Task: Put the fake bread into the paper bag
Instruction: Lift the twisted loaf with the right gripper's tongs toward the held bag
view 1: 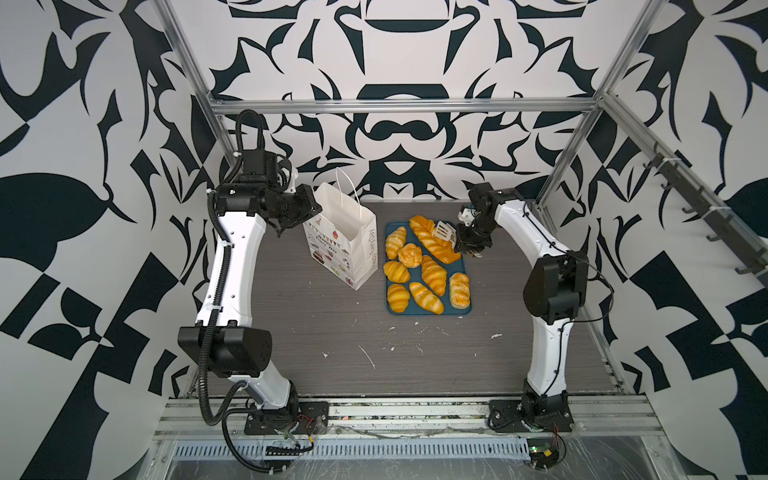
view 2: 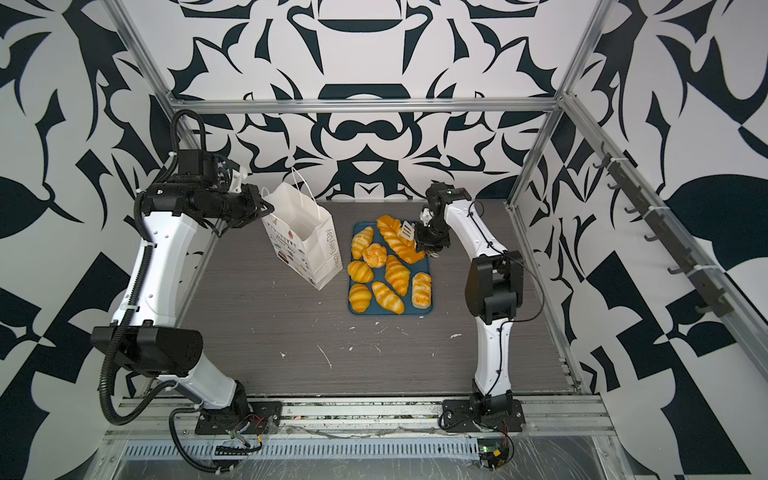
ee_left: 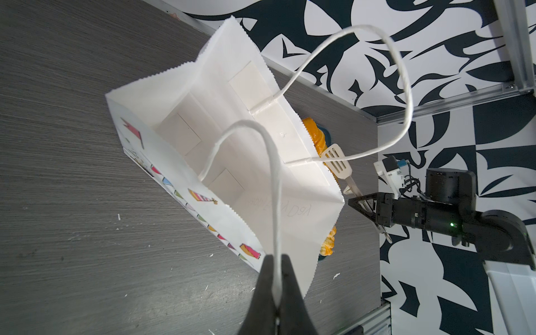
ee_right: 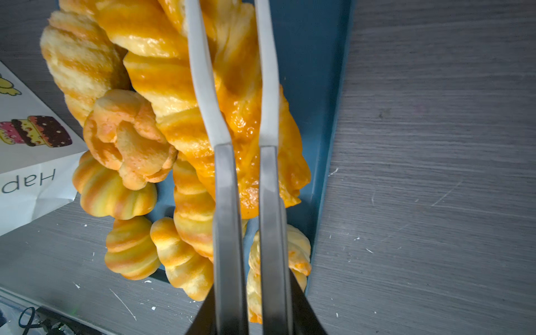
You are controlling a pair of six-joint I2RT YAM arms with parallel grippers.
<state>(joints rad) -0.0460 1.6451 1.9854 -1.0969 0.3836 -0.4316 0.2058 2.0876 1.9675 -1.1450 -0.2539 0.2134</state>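
The white paper bag (view 1: 340, 232) (view 2: 299, 232) stands open on the table, its inside (ee_left: 232, 145) bare. My left gripper (ee_left: 277, 278) (view 1: 313, 208) is shut on the bag's near cord handle (ee_left: 275, 203). The fake bread lies on a blue tray (view 1: 467, 309) (ee_right: 319, 87): a long plaited loaf (view 1: 432, 243) (ee_right: 162, 75), a round bun (view 1: 409, 254) (ee_right: 127, 136) and several croissants (view 1: 434, 274). My right gripper (view 1: 467, 243) (ee_right: 252, 293) is shut on metal tongs (view 1: 442, 232) (ee_right: 226, 179). The tongs' arms run close together over the loaf, one slotted blade (ee_left: 338, 162) lying on top of it.
The tray sits just right of the bag, nearly touching it. The bag's far handle (ee_left: 400, 87) loops up in the air. Metal frame posts and patterned walls close in the table at the back and sides. White scuffs (view 1: 368, 355) mark the grey tabletop in front.
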